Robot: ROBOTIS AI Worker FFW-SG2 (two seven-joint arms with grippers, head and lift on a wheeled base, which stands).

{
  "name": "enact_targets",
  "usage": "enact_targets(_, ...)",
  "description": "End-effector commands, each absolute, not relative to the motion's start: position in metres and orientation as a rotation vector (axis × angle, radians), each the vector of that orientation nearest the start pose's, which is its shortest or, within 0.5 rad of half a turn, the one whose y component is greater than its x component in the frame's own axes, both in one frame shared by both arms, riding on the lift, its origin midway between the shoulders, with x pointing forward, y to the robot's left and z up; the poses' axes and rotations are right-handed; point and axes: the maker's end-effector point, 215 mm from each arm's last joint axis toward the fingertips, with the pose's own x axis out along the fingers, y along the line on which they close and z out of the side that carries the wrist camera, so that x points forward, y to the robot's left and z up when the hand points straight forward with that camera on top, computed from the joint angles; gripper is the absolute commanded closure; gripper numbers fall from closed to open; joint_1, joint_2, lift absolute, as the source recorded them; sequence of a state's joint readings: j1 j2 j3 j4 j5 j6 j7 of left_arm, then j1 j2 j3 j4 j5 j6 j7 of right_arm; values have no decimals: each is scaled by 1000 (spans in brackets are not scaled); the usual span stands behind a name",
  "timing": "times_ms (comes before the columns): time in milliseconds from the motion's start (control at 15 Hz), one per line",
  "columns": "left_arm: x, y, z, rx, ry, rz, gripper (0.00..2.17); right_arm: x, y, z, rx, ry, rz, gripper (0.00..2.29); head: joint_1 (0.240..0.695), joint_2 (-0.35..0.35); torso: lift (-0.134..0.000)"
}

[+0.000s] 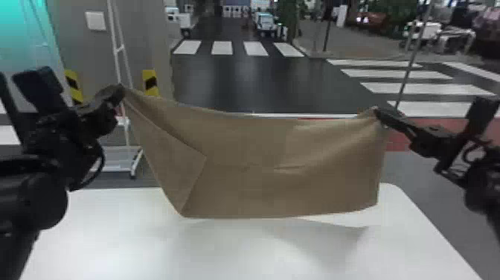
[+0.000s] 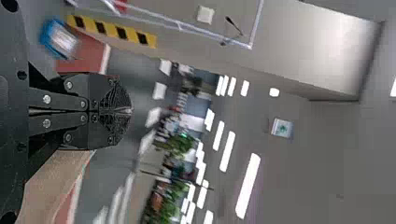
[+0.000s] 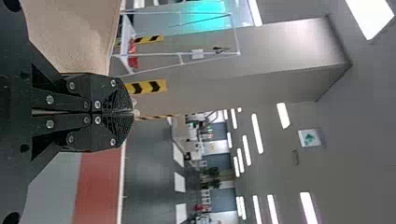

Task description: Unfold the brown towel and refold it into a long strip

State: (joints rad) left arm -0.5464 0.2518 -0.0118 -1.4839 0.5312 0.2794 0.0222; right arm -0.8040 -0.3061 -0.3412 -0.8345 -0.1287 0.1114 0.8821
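Presently, head view: brown towel (image 1: 260, 167) hangs over white table (image 1: 111, 238), upper corners pinched by left gripper (image 1: 119, 90) and right gripper (image 1: 375, 111) | left wrist view: fingers together, towel alongside | right wrist view: fingers together, towel alongside.

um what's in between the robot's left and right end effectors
The brown towel: the head view shows it hanging between the left end effector and the right end effector, its upper edge sagging.
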Motion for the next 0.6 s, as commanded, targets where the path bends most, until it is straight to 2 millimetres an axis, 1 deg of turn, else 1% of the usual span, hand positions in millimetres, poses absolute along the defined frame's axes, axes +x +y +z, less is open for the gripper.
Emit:
enact_targets(0, 726, 295, -34, -443, -294, -206, 1447, 733, -403, -104, 202, -230, 465, 1538, 342, -64, -123)
enact_targets(67, 715, 295, -46, -506, -291, -294, 1447, 725, -403, -101, 235, -256, 499, 1538, 312, -67, -123)
enact_targets(133, 704, 305, -88, -495, -240, -299, 1447, 712, -414, -111, 245, -251, 517, 1538, 264, -79, -123)
enact_targets(200, 694, 314, -138, -456, -172, -256, 1447, 698, -428, -118, 208, -232, 515, 1538, 259, -83, -123)
enact_targets(267, 681, 326, -162, -431, -144, -230, 1447, 690, -445, -120, 203, -227, 500, 1538, 275, -84, -123)
enact_targets(333, 665, 335, -171, -426, -136, -224, 1447, 681, -466, -115, 225, -244, 479, 1538, 305, -85, -123)
enact_targets(400, 655, 333, -167, -411, -140, -233, 1447, 674, -482, -107, 249, -268, 466, 1538, 329, -87, -123)
enact_targets(467, 652, 330, -164, -405, -129, -240, 1447, 671, -491, -103, 271, -275, 457, 1538, 352, -93, -123)
enact_targets(533, 652, 334, -165, -404, -117, -230, 1447, 668, -501, -101, 292, -278, 443, 1538, 367, -112, -123)
